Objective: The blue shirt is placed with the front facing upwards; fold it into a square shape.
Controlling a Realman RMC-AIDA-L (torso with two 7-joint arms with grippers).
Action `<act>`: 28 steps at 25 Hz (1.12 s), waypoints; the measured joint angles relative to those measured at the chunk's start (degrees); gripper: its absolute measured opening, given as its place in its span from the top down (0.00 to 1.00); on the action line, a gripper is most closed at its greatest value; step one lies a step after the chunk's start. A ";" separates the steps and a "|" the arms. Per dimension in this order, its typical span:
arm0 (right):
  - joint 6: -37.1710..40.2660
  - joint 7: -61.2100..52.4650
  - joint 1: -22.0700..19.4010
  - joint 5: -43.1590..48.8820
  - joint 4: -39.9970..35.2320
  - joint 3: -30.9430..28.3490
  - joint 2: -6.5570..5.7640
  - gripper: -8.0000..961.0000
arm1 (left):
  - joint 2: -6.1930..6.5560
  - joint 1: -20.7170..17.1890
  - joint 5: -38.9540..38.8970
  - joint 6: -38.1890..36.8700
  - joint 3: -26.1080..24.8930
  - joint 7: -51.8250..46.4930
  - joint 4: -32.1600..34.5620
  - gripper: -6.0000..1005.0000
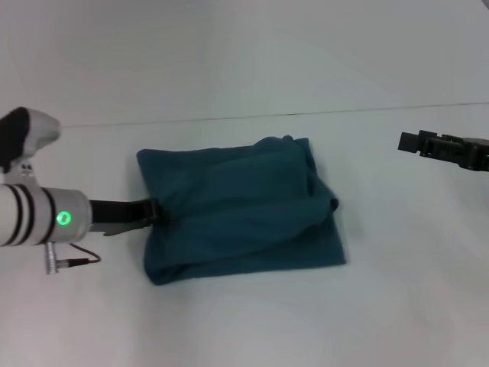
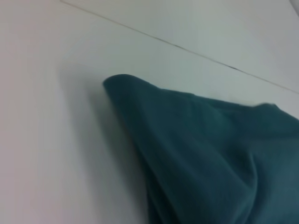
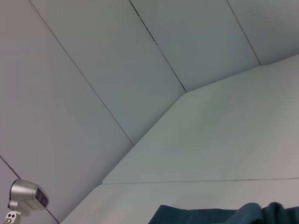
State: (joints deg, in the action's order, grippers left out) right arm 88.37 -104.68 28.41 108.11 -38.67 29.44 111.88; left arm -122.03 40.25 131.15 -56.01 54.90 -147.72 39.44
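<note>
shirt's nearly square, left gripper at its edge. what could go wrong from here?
1. The left gripper sits at the shirt's left edge; pulling away could drag cloth and undo the fold.
2. The bunched right side may spring open.
3. The right gripper is off the cloth, so nothing pins it.

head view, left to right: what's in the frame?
Left arm → left gripper at the shirt's left edge → blue shirt, folded into a rough square → bare table → right gripper, raised clear of the shirt.
</note>
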 joint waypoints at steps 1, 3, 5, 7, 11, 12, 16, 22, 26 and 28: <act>-0.02 -0.17 0.00 0.00 0.00 0.00 0.00 0.04 | 0.05 -0.16 0.59 -0.50 -0.80 0.03 0.38 0.95; -0.03 -0.31 0.00 0.00 0.00 0.00 0.00 0.04 | 0.25 -0.72 1.84 -1.67 -2.72 0.13 1.62 0.95; -0.05 -0.33 -0.01 0.00 0.00 0.00 0.00 0.04 | 0.56 -1.19 2.19 -2.42 -3.67 0.14 2.65 0.94; -0.09 -0.34 0.01 0.00 0.00 0.00 0.00 0.04 | 0.91 -1.61 2.29 -3.10 -4.55 0.15 3.71 0.94; -0.24 -0.34 0.05 0.00 0.00 0.00 0.00 0.04 | 1.54 -2.19 2.46 -3.99 -5.97 0.20 5.03 0.94; -0.29 -0.34 0.05 0.00 0.00 0.00 0.00 0.04 | 1.67 -2.28 2.47 -4.19 -6.10 0.33 5.13 0.94; -0.78 -0.35 0.06 0.00 0.00 0.00 0.00 0.04 | 1.80 -2.20 2.48 -5.63 -6.30 2.06 5.15 0.94; -1.00 -0.35 0.14 0.02 0.07 0.05 0.00 0.04 | 1.61 -1.44 4.35 -7.22 -5.52 2.58 5.46 0.91; -1.09 -0.35 0.16 0.11 0.15 0.03 0.00 0.04 | 0.95 -2.66 5.58 -8.05 -4.62 2.71 9.05 0.77; -1.13 -0.35 0.16 0.13 0.18 0.02 0.00 0.04 | 0.04 -5.21 4.43 -10.42 -6.96 2.40 15.11 0.69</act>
State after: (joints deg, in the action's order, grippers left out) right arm 87.24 -105.03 28.57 108.23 -38.48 29.46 111.88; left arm -121.98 35.04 135.58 -66.43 47.94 -145.32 54.54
